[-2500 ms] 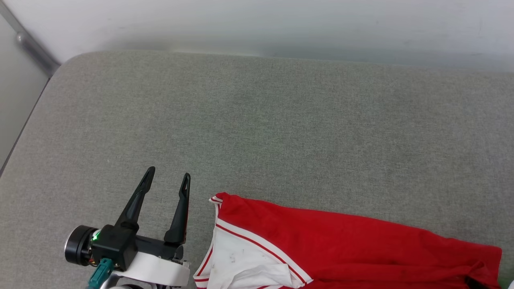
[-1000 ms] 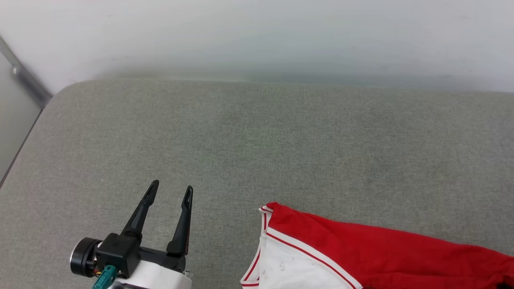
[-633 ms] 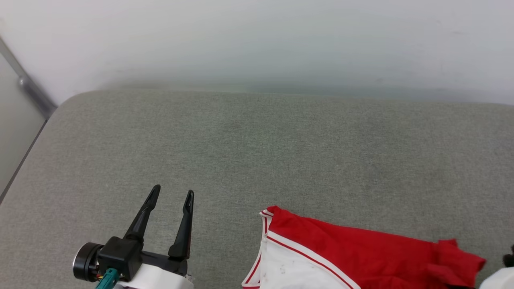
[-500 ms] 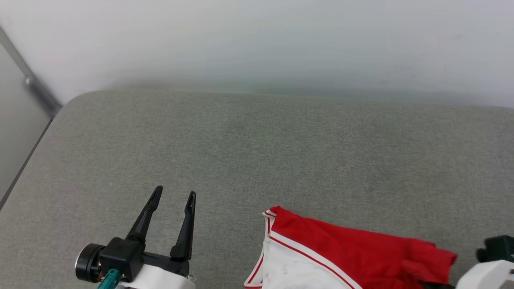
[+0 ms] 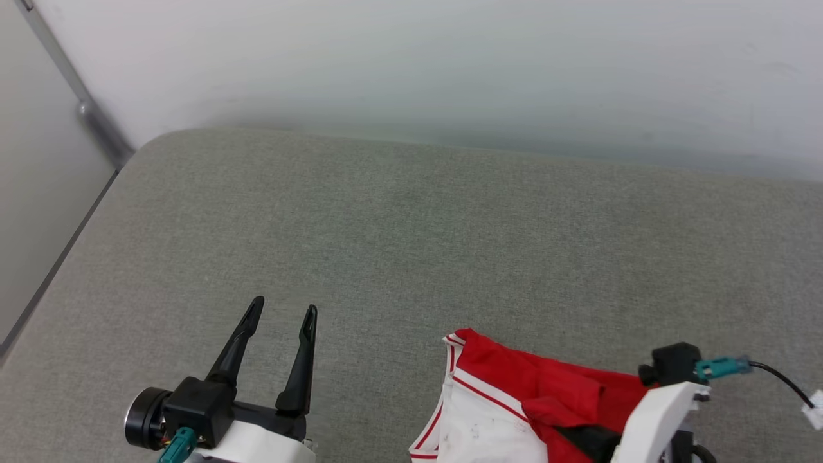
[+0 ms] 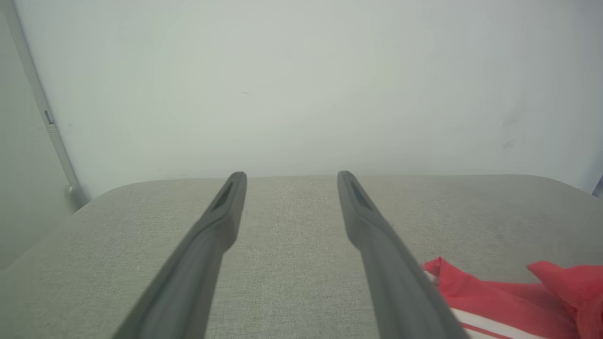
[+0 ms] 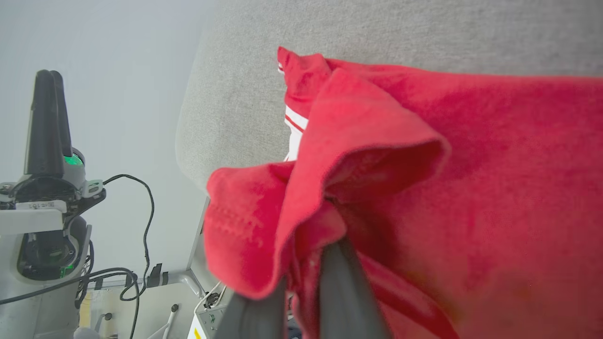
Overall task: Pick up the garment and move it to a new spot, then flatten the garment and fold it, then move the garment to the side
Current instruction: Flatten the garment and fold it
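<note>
A wide desk covered in grey-green woven fabric (image 5: pixel 411 244), its far left corner rounded, lies before a plain white matte wall (image 5: pixel 450 58). A thin grey metal rail (image 5: pixel 96 122) slants down at the left, beside a pale grey panel (image 5: pixel 32 193). The light is soft and even.

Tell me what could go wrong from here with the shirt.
1. The right gripper pinches only a small bunched fold of the shirt; the cloth may slip out during the move.
2. The left gripper is open, apart from the shirt over the grey cushion, so a one-handed pull may crumple it.
</note>
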Available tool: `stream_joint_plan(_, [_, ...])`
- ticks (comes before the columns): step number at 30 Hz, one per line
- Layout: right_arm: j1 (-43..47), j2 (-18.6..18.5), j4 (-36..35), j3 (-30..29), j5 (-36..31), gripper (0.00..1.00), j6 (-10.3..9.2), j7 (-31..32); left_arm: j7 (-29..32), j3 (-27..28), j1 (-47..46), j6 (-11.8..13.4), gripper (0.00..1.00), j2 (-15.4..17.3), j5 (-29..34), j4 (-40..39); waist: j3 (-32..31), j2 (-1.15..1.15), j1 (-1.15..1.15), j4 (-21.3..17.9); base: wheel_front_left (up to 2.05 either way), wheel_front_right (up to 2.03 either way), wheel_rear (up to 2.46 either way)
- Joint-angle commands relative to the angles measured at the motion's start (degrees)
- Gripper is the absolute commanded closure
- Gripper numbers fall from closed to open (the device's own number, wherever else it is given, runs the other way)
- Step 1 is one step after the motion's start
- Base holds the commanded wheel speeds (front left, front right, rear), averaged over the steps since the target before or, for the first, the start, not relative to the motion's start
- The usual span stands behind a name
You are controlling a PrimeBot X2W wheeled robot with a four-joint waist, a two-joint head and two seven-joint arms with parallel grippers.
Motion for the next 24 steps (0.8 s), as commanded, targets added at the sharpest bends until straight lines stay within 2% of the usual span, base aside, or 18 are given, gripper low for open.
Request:
stream_joint_plan(1, [-1.65,0.15,1.62,1.22,-0.37,1.0,-0.02,-1.26,-0.12,0.1,-0.54,-0.11,0.0,0.15,-0.12,-0.04,0.14,0.0,0.0,0.46,0.0,0.0,0.0])
stream_joint_plan(12, [-9.63,0.15,14.11,8.23,-1.09,1.0,-0.02,-8.21,-0.12,-0.5,-1.08,-0.11,0.0,0.47,-0.25,0.16,0.97,0.0,0.0,2.72,0.0,0.0,0.0])
stream_joint_plan(13, [-10.36,0.15,14.92,8.75,-2.14,0.17,-0.02,-8.58,-0.12,-0.53,-1.09,-0.11,0.0,0.48,-0.26,0.16,1.04,0.0,0.0,2.85,0.0,0.0,0.0])
stream_joint_plan(14, [-10.89,0.15,15.63,9.35,-2.76,0.0,-0.02,-8.77,-0.12,-0.58,-1.12,-0.11,0.0,0.46,-0.25,0.19,1.11,0.0,0.0,2.99,0.0,0.0,0.0])
stream_joint_plan(18, [-12.05,0.14,16.02,11.91,-2.5,0.0,-0.02,-9.92,-0.12,-0.41,-0.99,-0.11,0.0,0.45,-0.24,0.27,1.05,0.0,0.0,3.18,0.0,0.0,0.0])
stream_joint_plan(24, [-12.77,0.08,12.52,17.45,0.69,0.0,-0.02,-9.78,-0.12,0.2,-0.47,-0.11,0.0,0.51,-0.1,0.5,0.44,0.0,0.0,2.35,0.0,0.0,0.0])
